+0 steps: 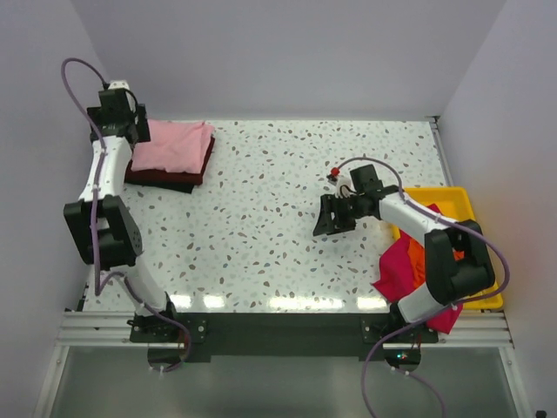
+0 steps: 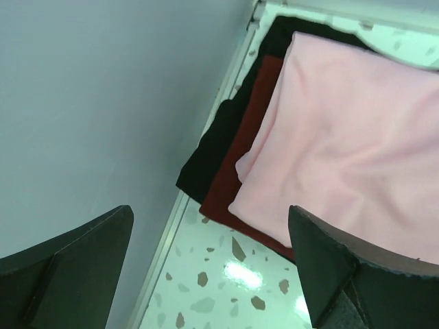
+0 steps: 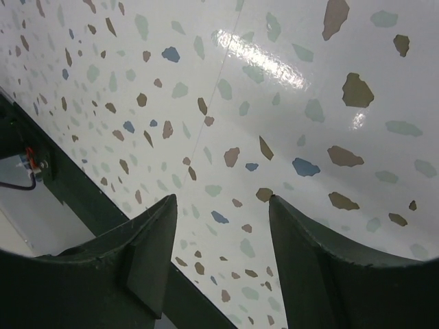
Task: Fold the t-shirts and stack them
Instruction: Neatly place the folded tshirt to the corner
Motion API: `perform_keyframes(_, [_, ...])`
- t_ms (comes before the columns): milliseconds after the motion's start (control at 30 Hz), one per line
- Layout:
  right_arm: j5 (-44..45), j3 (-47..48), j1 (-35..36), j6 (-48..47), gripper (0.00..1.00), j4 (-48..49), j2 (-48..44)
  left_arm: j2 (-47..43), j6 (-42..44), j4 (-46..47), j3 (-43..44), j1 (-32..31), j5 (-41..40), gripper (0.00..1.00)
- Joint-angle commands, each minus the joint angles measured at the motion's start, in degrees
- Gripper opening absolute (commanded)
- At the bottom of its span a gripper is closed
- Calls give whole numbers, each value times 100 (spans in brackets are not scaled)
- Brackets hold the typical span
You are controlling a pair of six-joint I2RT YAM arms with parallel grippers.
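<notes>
Three folded t-shirts lie stacked at the table's far left: pale pink (image 1: 174, 144) on top, dark maroon (image 1: 193, 174) under it, and black at the bottom. The left wrist view shows the pink (image 2: 343, 130), maroon (image 2: 240, 161) and black (image 2: 209, 154) layers stepped at their corner. My left gripper (image 1: 135, 131) (image 2: 210, 212) hovers at the stack's left edge, open and holding nothing. A magenta t-shirt (image 1: 399, 266) and an orange one (image 1: 419, 254) hang crumpled over the tray's near-left side. My right gripper (image 1: 329, 219) (image 3: 222, 199) stands open over bare table, left of the tray.
The shallow yellow tray (image 1: 446, 195) sits at the right edge of the speckled table (image 1: 261, 218). A grey wall (image 2: 96, 103) runs close along the stack's left side. A metal rail borders the table's right edge (image 1: 439, 148).
</notes>
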Motion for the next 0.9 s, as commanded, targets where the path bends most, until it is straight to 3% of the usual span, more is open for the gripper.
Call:
perform_keyframes(0, [64, 279, -14, -177, 60, -206, -347, -1155, -590, 304, -607, -347, -386, 100])
perform_keyframes(167, [310, 446, -14, -221, 64, -338, -601, -2007, -765, 217, -1670, -1680, -983, 100])
perform_keyframes(433, [749, 491, -57, -239, 68, -216, -962, -3282, -1907, 339, -3216, -3352, -212, 100])
perform_keyframes(567, [1039, 403, -101, -81, 70, 31, -1243, -3766, -2679, 611, -3851, -4712, -385, 100])
perform_keyframes(667, [1216, 324, -136, 95, 72, 233, -1498, -3863, -3102, 664, -4080, -5224, -448, 100])
perform_keyframes(867, [1277, 350, -145, 280, 73, 295, -1779, -4048, -3200, 744, -4125, -5516, -614, 100])
